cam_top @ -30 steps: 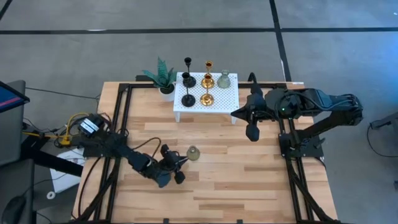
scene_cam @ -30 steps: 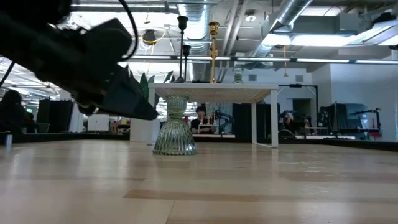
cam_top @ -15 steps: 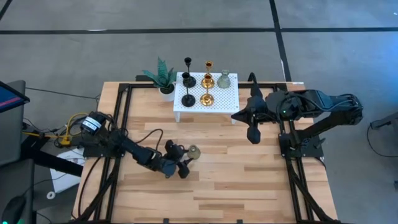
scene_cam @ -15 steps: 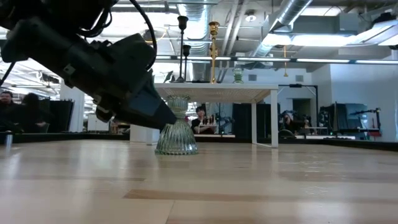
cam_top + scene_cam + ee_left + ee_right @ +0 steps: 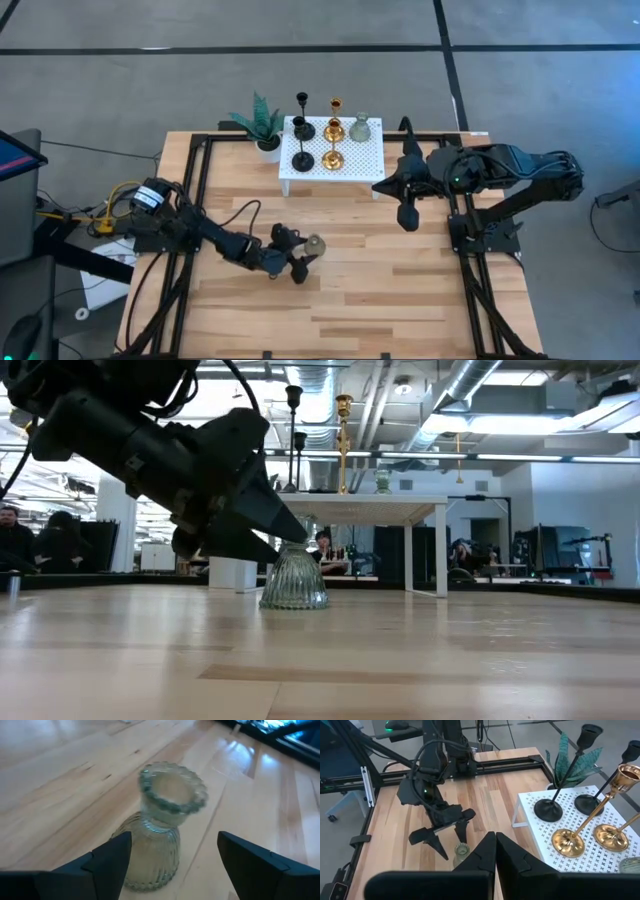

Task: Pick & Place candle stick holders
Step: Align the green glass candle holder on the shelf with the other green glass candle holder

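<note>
One candle stick holder (image 5: 315, 245) stands upright mid-tabletop (image 5: 400, 290), between the fingers of the left end effector (image 5: 303, 256), which reaches in from the left. Five other holders (image 5: 330, 135) stand on the platform (image 5: 370, 160) at the far edge, a potted plant (image 5: 262, 125) just left of it, the right end effector (image 5: 405, 215) near its right end

My high camera looks straight down on the whole table (image 5: 400, 290), and my low one looks level across its top. My left wrist camera sits close behind the left gripper (image 5: 172, 862), whose open fingers flank the glass holder (image 5: 160, 837); the right wrist camera sees that same holder from well off.
</note>
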`<state>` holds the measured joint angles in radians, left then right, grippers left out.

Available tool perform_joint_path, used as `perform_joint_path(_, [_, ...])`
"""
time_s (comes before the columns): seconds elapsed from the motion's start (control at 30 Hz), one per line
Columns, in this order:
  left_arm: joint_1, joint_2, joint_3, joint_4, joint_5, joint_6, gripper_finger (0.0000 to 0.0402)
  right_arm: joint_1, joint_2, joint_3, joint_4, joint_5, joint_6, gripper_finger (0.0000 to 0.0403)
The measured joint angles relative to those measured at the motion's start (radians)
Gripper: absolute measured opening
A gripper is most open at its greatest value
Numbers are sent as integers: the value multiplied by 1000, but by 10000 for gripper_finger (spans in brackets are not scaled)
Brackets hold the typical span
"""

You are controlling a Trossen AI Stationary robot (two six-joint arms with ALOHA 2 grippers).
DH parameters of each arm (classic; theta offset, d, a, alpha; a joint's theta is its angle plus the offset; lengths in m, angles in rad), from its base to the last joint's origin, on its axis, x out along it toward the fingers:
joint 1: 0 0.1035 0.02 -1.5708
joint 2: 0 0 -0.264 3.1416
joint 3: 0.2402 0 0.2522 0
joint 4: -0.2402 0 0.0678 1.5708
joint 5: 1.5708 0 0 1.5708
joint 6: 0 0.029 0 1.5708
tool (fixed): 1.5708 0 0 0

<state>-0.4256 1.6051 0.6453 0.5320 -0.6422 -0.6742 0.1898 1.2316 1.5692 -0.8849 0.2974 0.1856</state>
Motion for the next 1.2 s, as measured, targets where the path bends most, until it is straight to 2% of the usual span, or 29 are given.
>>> perform_joint_path(0.2, [-14, 0, 0, 15, -4, 157, 296, 0, 0, 0, -8, -2, 0, 0])
perform_joint_path(0.37, [1, 0, 0, 24, -61, 246, 296, 0, 0, 0, -6, -3, 0, 0])
perform_joint_path(0.7, [61, 0, 0, 82, -33, 252, 296, 0, 0, 0, -6, -3, 0, 0])
perform_joint_path(1.0, [68, 0, 0, 90, -8, 249, 295, 0, 0, 0, -6, -3, 0, 0])
perform_joint_path(1.1, [69, 0, 0, 90, -8, 248, 277, 0, 0, 0, -6, -3, 0, 0])
perform_joint_path(1.2, [68, 0, 0, 91, -8, 248, 243, 0, 0, 0, -6, -3, 0, 0])
